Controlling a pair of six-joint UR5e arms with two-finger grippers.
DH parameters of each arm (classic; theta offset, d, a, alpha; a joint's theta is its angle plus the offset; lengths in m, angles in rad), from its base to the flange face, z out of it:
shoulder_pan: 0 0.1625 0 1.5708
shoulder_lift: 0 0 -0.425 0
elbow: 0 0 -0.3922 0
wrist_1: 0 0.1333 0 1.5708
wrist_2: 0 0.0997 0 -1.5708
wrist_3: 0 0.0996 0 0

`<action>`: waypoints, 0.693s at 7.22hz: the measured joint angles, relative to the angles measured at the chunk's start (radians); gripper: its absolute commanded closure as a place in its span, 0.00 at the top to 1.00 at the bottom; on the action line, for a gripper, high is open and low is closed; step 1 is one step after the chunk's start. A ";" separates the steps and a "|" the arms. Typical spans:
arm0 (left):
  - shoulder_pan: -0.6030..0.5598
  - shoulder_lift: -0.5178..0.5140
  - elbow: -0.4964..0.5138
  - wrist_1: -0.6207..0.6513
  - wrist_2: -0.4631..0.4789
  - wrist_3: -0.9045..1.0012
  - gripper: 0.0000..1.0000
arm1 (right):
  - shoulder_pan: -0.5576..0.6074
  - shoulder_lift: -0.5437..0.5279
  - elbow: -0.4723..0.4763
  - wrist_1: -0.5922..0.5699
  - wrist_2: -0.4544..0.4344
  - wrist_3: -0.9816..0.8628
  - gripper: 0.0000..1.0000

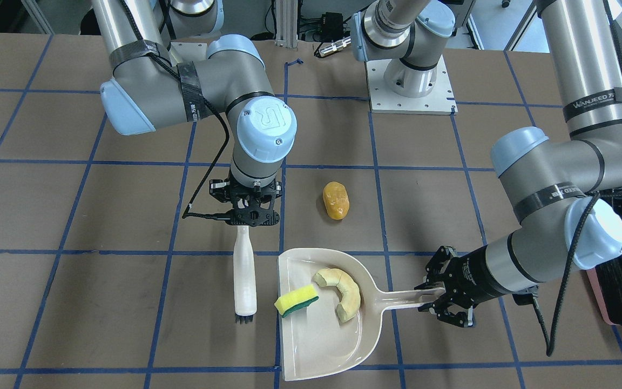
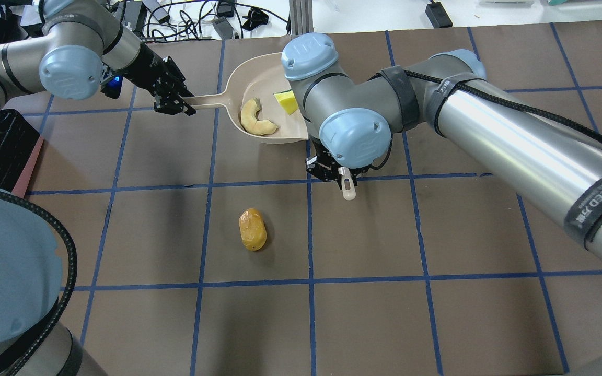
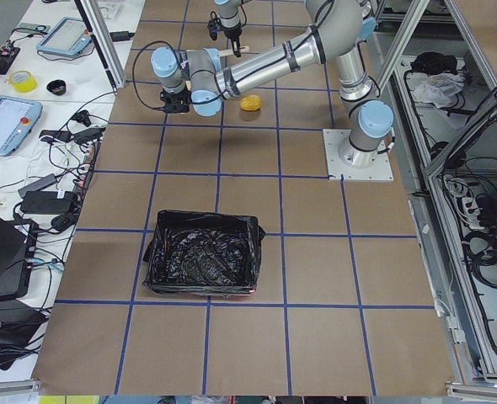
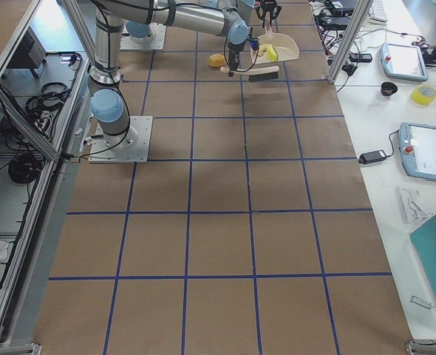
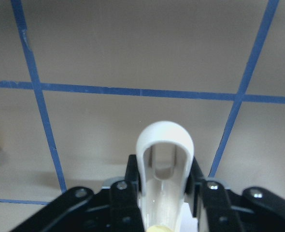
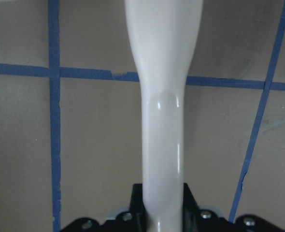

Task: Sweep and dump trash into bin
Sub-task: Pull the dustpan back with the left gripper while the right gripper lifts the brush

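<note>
Sweeping done, OP?

OP: nah. Bin (image 3: 200, 220) sits well left of my left gripper (image 1: 434, 296), which pinches the dustpan (image 1: 316, 346) handle; right gripper (image 1: 247, 221) clamps the brush (image 1: 244, 281). Rind (image 1: 343, 294), sponge (image 1: 296, 300) in the dustpan; orange lump (image 1: 336, 200) loose near the right one, probably swept next.

We note bright, even overhead light, soft arm shadows on the worktop (image 2: 437, 235), and mostly sharp wrist views.

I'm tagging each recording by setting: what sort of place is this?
Most likely a robotics lab workcell: a table taped into a blue grid, the left arm bolted to it on a metal base plate, and teach pendants and loose cables alongside.
</note>
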 measured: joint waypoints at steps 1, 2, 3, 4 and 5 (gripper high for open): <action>-0.001 0.001 -0.001 0.000 -0.008 0.000 0.00 | 0.000 0.003 0.002 -0.002 0.000 0.000 0.07; -0.003 0.001 -0.002 0.000 -0.025 0.001 0.00 | 0.001 0.009 0.006 -0.004 0.000 0.003 0.07; -0.006 0.001 -0.003 0.000 -0.047 0.002 0.00 | 0.001 0.018 0.007 -0.004 0.001 0.011 0.07; -0.007 0.003 -0.003 0.000 -0.084 0.003 0.00 | 0.001 0.023 0.007 -0.005 0.006 0.018 0.07; -0.007 0.006 -0.003 0.000 -0.124 0.006 0.00 | 0.002 0.027 0.007 -0.005 0.018 0.032 0.07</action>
